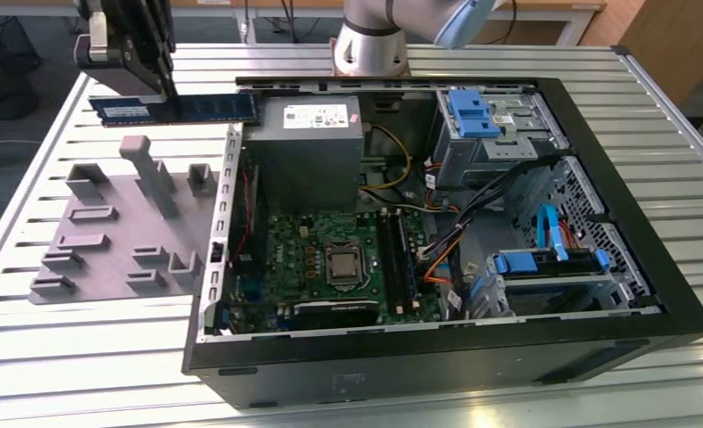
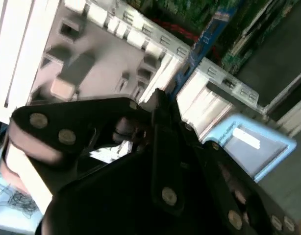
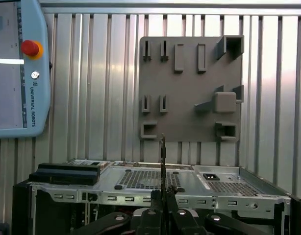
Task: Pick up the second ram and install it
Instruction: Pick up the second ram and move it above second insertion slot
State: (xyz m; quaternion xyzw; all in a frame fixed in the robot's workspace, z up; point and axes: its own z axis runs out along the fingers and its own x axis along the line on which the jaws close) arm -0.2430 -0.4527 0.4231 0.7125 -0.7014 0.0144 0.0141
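Observation:
The second ram (image 1: 215, 108) is a long blue stick held level above the slatted table, behind the grey tray (image 1: 113, 232) and just outside the case's back left corner in the exterior view. My gripper (image 1: 167, 96) is shut on it from above. In the first wrist view the ram (image 3: 163, 156) shows edge-on as a thin line rising from the gripper (image 3: 163, 196). The second wrist view shows its blue edge (image 2: 202, 41) running out past the gripper (image 2: 163, 105). The green motherboard (image 1: 327, 259) with its dark memory slots (image 1: 397, 259) lies inside the open case.
The open computer case (image 1: 447, 357) takes up the exterior view's middle and right, with a grey power supply (image 1: 310, 147), blue drive brackets (image 1: 468, 111) and loose cables. A teach pendant (image 3: 18, 68) shows to the left of the tray (image 3: 189, 98) in the first wrist view. The arm's base (image 1: 369, 45) stands behind the case.

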